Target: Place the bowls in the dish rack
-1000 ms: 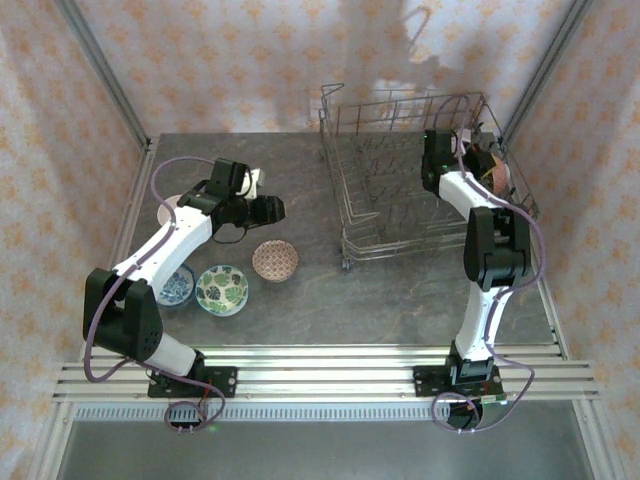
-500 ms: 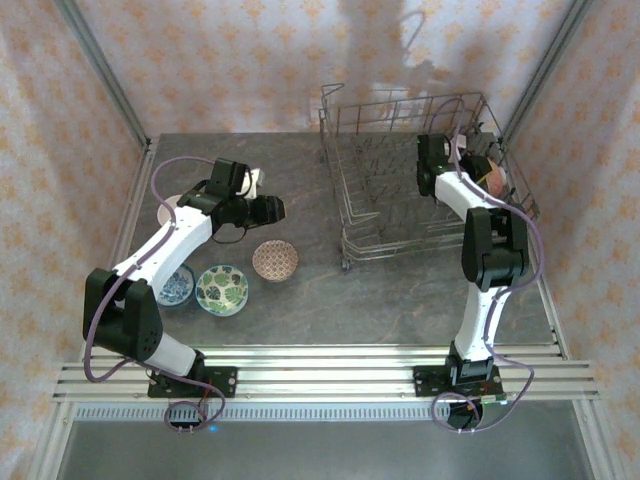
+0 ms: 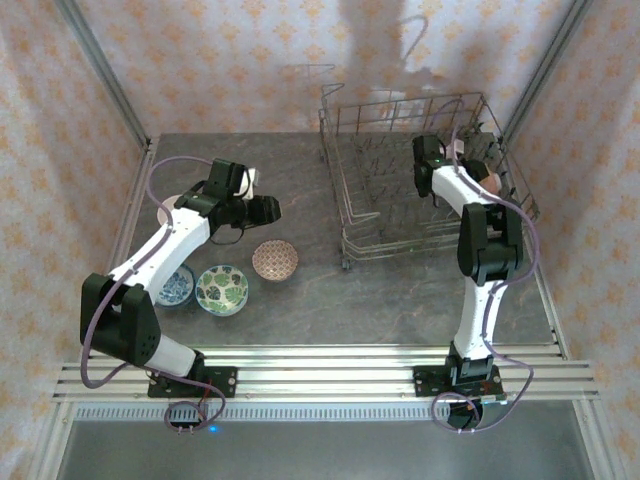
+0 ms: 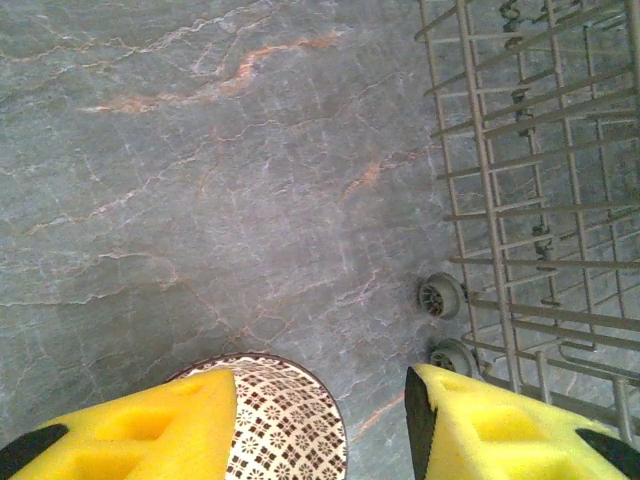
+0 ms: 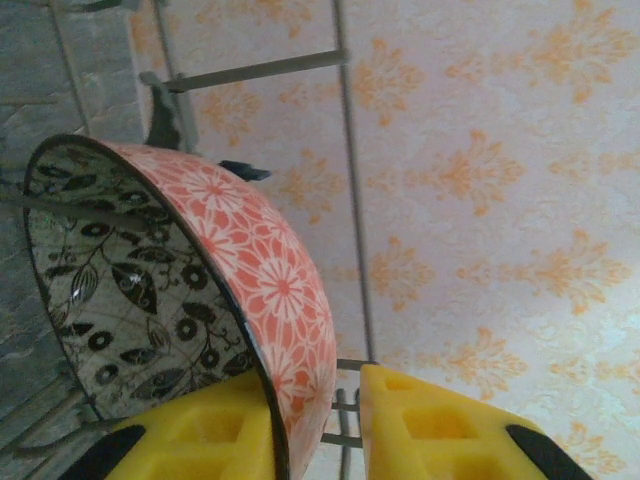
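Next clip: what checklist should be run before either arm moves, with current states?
1. Right gripper fingers free of the pink floral bowl: gap at outer finger, ok.
2. That bowl on edge inside the dish rack: ok.
3. Left gripper open and empty: ok.
4. Brown-white bowl centred under it: not ok, sits toward one finger.
5. All bowls loaded: not ok; green bowl and blue bowl on the table.

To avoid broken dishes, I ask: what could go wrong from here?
The pink floral bowl stands on edge in the dish rack, its rim between the parted right jaws; pulling away could drag or tip it. The left jaws, open near the brown-white bowl, might nudge it aside.
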